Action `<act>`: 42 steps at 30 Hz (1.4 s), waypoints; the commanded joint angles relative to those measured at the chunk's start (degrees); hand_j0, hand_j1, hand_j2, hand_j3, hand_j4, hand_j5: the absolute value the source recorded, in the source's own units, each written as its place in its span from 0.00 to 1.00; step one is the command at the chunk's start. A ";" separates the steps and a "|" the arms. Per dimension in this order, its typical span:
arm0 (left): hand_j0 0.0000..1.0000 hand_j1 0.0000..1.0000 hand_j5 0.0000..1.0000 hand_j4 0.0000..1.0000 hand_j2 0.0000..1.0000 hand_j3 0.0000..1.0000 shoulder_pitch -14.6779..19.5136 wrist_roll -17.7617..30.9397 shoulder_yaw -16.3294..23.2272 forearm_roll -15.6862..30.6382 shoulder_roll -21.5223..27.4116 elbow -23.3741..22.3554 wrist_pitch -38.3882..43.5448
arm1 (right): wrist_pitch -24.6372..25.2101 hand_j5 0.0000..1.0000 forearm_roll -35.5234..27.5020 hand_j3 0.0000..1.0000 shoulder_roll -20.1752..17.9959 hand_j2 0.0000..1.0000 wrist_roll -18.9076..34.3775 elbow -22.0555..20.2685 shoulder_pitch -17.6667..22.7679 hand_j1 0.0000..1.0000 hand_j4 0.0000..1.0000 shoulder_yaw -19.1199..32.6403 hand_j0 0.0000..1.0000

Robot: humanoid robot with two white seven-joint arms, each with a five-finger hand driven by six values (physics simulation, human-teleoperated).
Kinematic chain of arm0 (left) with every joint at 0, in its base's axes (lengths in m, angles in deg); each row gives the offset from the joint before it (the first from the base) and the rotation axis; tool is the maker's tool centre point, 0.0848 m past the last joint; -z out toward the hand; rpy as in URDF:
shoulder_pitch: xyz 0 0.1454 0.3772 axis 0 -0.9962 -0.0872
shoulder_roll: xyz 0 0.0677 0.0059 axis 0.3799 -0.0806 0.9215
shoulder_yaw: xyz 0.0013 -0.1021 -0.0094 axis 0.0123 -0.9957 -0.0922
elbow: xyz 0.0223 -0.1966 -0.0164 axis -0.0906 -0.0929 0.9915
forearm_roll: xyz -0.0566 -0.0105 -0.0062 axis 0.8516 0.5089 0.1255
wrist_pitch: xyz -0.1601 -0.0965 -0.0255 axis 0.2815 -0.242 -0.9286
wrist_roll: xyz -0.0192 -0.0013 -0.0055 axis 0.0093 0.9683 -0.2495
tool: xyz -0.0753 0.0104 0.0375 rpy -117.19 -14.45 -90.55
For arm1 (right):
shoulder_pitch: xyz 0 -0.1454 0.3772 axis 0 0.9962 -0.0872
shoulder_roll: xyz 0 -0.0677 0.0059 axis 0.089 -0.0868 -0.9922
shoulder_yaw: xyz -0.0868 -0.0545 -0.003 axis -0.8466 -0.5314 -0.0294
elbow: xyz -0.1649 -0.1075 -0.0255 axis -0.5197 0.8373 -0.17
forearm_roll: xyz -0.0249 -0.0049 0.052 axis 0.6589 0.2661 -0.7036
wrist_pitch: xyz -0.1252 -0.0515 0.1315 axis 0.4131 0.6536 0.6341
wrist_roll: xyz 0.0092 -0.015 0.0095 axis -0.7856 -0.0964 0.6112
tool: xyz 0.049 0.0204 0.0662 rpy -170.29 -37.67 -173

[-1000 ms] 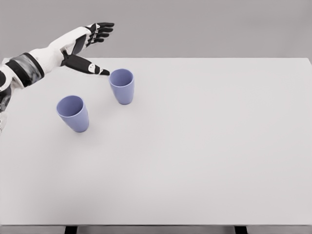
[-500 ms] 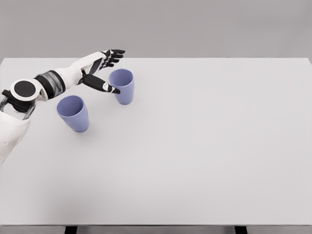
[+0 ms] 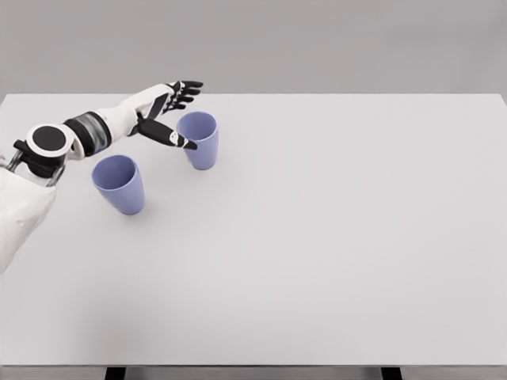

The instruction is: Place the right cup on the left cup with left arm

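Two lavender-blue cups stand upright on the white table (image 3: 333,237). The right cup (image 3: 200,141) is nearer the far edge; the left cup (image 3: 120,184) stands closer to me and to the left. My left hand (image 3: 181,112) reaches in from the left and sits just left of the right cup's rim. Its fingers are spread: the thumb (image 3: 170,138) points at the cup's near side, the other fingers (image 3: 184,89) extend behind the rim. The hand holds nothing. The right arm is out of view.
The table's far edge (image 3: 317,95) runs just behind the hand. My left forearm (image 3: 87,131) passes above and behind the left cup.
The left arm swung down and to the right, bringing the open hand from above the table's far edge, just behind and left of the right cup, to that cup's rim. In the last half second it barely moved.
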 commanded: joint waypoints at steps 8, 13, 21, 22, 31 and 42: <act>1.00 1.00 1.00 1.00 1.00 1.00 1.32 -0.01 1.82 0.26 -1.09 -2.86 0.06 | 0.01 1.00 -0.01 1.00 -0.01 1.00 0.01 0.00 0.00 1.00 1.00 0.00 1.00; 1.00 1.00 1.00 1.00 1.00 1.00 2.11 -0.01 2.70 0.34 -1.09 -3.65 0.06 | 0.01 1.00 -0.01 1.00 -0.01 1.00 -0.08 0.00 0.00 1.00 1.00 0.00 1.00; 1.00 1.00 1.00 1.00 1.00 1.00 2.29 -0.01 2.97 0.34 -1.70 -5.94 0.06 | 0.01 1.00 -0.01 1.00 -0.01 1.00 0.01 0.00 0.00 1.00 1.00 0.00 1.00; 1.00 1.00 1.00 1.00 1.00 1.00 2.29 -0.01 2.97 0.34 -1.79 -6.03 0.06 | 0.01 1.00 -0.01 1.00 -0.01 1.00 0.01 0.00 0.00 1.00 1.00 0.00 1.00; 1.00 1.00 1.00 1.00 1.00 1.00 2.55 -0.01 3.06 0.34 -2.76 -7.96 -0.12 | 0.01 1.00 -0.01 1.00 -0.01 1.00 0.01 0.00 0.00 1.00 1.00 0.00 1.00; 1.00 1.00 1.00 1.00 1.00 1.00 3.08 -0.01 3.06 0.34 -3.99 -9.72 -0.12 | 0.01 1.00 -0.01 1.00 -0.01 1.00 -0.08 0.00 0.00 1.00 1.00 0.00 1.00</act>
